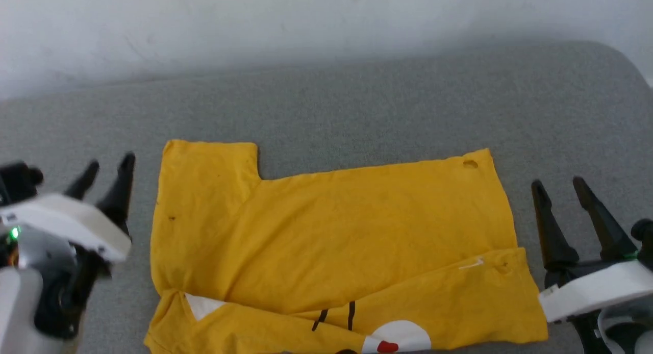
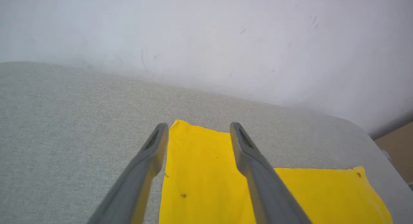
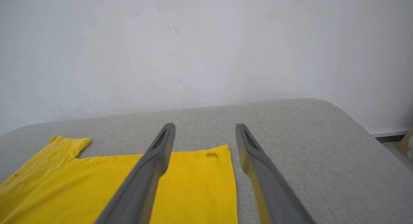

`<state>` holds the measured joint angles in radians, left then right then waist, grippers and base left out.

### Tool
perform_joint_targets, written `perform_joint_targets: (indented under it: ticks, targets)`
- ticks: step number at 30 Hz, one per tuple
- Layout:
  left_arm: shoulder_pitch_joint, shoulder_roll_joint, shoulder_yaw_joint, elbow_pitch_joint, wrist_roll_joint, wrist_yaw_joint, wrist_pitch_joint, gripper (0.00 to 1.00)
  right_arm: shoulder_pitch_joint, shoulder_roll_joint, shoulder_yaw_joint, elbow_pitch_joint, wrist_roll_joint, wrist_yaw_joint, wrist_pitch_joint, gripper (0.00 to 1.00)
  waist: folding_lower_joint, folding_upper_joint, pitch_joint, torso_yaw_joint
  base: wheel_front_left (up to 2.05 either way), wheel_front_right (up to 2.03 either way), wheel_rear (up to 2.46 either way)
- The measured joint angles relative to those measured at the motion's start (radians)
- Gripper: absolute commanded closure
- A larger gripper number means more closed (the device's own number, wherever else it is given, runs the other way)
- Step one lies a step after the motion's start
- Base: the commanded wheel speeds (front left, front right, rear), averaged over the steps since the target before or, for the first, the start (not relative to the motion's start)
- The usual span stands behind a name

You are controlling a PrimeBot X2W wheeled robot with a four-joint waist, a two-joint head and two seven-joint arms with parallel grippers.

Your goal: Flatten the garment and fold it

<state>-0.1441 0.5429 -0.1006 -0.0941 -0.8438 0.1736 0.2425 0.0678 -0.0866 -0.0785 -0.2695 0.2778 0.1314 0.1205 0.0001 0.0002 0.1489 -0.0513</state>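
- The garment (image 1: 331,231) lies on the grey fabric pad (image 1: 357,104), about central in my head view and between the two grippers. It is a mustard-yellow T-shirt laid sideways, mostly flat.
- One short sleeve (image 1: 209,165) juts out at the far left. The straight edge on the right ends at a far corner with a small dark mark (image 1: 470,164).
- A plain yellow panel covers most of the shirt and is overlapped by a near strip that carries the print.
- The print shows a white oval (image 1: 403,333) with a red dot (image 1: 387,347) and two black strokes (image 1: 336,317). The frame's bottom edge cuts it off.
- A small white triangle (image 1: 201,305) shows at the near-left fold.
- The left gripper (image 1: 111,162) sits just off the shirt's left edge, not touching cloth in the head view. Its jaws are spread wide with nothing between them.
- In the left wrist view, its fingers (image 2: 145,166) frame the sleeve's far corner. I cannot tell its height above the cloth.
- The right gripper (image 1: 557,182) sits just off the shirt's right edge, apart from it. Its jaws are equally wide and empty.
- In the right wrist view, its fingers (image 3: 151,172) straddle the shirt's far-right corner.
- A white wall (image 1: 255,22) stands behind the pad.
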Motion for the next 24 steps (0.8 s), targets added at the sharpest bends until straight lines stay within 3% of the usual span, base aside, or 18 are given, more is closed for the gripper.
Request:
perform_joint_targets:
  ticks: [5,9,18,24]
  targets:
    - [-0.236,-0.007,-0.012,0.183,0.025,-0.051,-0.032,0.00,-0.060,0.014,0.030,-0.022,-0.015,0.000,-0.011,0.00,0.0001,0.0000,0.083,-0.011,0.00,0.00,0.00]
    - [-0.406,0.004,-0.052,0.332,0.030,-0.100,0.023,0.00,-0.099,0.018,0.049,-0.022,-0.022,0.000,-0.019,0.00,0.0003,0.0000,0.152,-0.024,0.00,0.00,0.00]
    - [-0.605,0.066,-0.163,0.603,0.031,-0.185,0.320,0.00,-0.149,0.026,0.094,0.022,-0.021,0.000,-0.043,0.00,0.0003,-0.0001,0.271,-0.078,0.00,0.00,0.00]
    - [-0.669,0.128,-0.214,0.651,0.026,-0.210,0.522,0.00,-0.151,0.028,0.089,0.057,-0.015,0.000,-0.052,0.00,-0.0003,0.0000,0.309,-0.125,0.00,0.00,0.00]
